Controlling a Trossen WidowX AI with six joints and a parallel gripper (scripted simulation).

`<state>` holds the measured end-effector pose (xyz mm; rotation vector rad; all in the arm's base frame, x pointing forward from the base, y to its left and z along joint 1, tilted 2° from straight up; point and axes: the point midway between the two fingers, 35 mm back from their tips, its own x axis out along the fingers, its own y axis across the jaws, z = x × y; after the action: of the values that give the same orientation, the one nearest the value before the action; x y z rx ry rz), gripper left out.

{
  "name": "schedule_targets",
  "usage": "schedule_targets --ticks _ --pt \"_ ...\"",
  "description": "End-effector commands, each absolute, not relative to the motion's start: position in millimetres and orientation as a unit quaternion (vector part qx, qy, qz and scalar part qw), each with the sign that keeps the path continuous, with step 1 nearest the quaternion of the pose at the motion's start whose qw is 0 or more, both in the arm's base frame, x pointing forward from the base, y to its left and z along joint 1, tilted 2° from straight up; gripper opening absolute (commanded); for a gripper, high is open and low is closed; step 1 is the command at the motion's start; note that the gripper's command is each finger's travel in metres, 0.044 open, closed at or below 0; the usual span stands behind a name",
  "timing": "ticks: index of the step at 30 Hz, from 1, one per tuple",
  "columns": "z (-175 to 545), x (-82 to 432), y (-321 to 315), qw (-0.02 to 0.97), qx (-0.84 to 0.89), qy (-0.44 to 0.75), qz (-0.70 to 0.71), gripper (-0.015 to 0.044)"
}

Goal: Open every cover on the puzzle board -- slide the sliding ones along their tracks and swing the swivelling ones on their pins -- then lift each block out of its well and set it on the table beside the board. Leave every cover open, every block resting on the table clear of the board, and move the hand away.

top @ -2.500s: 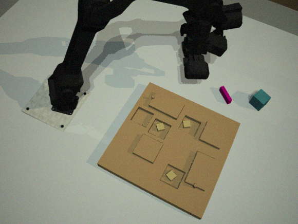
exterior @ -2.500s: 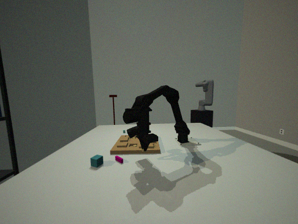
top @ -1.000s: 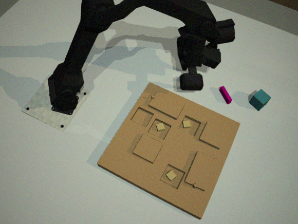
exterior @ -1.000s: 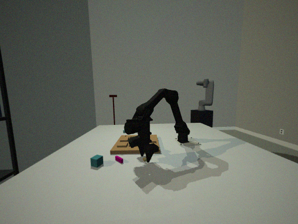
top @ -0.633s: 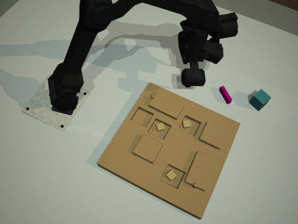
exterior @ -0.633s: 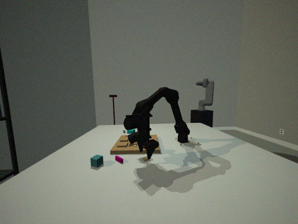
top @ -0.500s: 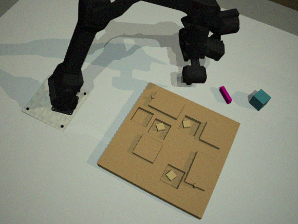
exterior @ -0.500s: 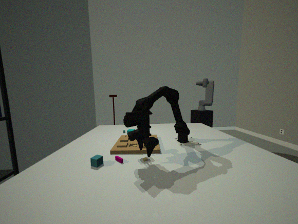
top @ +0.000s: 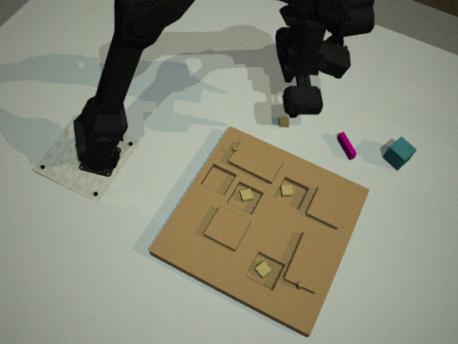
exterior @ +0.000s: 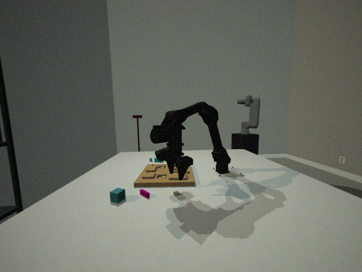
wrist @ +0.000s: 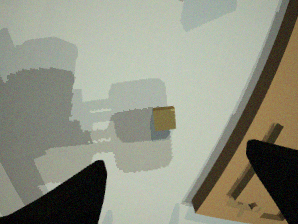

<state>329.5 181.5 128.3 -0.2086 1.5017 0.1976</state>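
The wooden puzzle board (top: 185,241) (exterior: 162,184) (wrist: 280,95) lies flat. Its covers, the upper one (top: 257,161), left one (top: 227,229), right one (top: 335,205) and lower right one (top: 309,258), lie beside uncovered wells. The upper left well (top: 218,181) is empty. Tan blocks sit in three wells: a middle one (top: 246,194), an upper right one (top: 287,190) and a lower one (top: 263,269). Another tan block (top: 283,121) (exterior: 176,193) (wrist: 164,118) rests on the table clear of the board. My gripper (exterior: 176,176) (wrist: 177,158) is open and empty, raised above the table near that block and the board's edge.
A magenta bar (top: 347,146) (exterior: 145,193) and a teal cube (top: 399,153) (exterior: 117,195) lie on the table beyond the board's edge. Small teal objects (exterior: 158,160) lie behind the board. The arm's base plate (top: 59,167) stands to the left in the top view.
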Motion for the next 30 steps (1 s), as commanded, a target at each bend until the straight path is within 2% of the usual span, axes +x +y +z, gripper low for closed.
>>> schedule_targets --ticks 1,14,30 --pt "131.6 330.1 167.5 0.715 -0.133 0.675 0.123 0.0335" --pt "133.5 325.8 92.2 0.632 -0.361 0.598 0.336 0.0000" --pt "130.7 297.8 7.8 0.431 -0.585 0.417 0.546 0.0000"
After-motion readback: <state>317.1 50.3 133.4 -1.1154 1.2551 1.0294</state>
